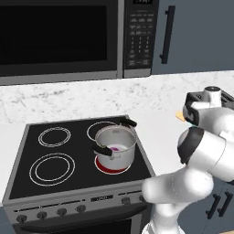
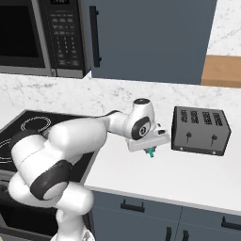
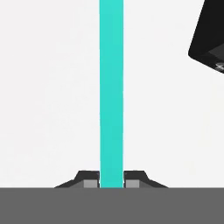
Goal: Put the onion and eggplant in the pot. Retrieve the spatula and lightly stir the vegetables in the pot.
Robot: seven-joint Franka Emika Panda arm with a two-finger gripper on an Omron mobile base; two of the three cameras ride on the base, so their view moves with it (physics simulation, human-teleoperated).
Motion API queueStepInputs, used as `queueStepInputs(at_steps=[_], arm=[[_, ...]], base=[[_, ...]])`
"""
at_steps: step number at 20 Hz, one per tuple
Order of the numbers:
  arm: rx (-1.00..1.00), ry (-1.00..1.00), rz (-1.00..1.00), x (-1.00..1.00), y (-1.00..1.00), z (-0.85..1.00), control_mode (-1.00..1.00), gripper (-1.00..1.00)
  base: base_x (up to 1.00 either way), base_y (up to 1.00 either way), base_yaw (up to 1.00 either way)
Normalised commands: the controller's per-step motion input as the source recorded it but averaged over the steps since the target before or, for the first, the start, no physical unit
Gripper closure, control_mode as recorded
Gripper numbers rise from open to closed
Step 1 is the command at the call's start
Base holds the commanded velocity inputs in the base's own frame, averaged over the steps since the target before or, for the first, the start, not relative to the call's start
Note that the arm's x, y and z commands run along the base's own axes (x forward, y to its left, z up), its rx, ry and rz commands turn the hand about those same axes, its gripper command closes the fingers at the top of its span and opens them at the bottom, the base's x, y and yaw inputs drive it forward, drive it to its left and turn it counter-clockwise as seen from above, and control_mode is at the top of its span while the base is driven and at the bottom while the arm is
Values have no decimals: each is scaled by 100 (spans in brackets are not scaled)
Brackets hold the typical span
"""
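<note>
The claw point(image 3: 111, 183) was low over the white desk point(image 2: 197, 176), just left of the toaster point(image 2: 200, 130), with its two fingertips point(image 3: 91, 183) pressed against either side of the spatula point(image 3: 111, 87). In the hand view the teal handle ran as a straight band from between the tips right up to the top edge, so its long axis lay across the direction the claw faced; the head lay beyond that edge. From the right base view only a short teal stub point(image 2: 151, 152) poked out beneath the hand, pointing along the desk toward its front edge. A tan patch on the desk by the arm in the left base view point(image 1: 181, 116) may have been the head, though it was too small to be sure.

The pot point(image 1: 116, 147) stood upright on the front right burner of the stove point(image 1: 27, 178), well apart from the claw. Inside it sat the pinkish onion point(image 1: 117, 149).
</note>
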Motion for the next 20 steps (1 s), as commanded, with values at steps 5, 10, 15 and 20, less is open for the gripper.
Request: queueStepInputs(at_steps=[5, 10, 15, 20], arm=[[0, -5, 21, -31, 7, 44, -100, 100], [-5, -7, 30, -50, 12, 67, -100, 100], [-12, -21, 20, -33, 42, 62, -100, 100], [-10, -40, 16, -11, 71, 26, -100, 100]], base=[[0, 0, 0], [0, 0, 0], [0, 0, 0], [0, 0, 0]])
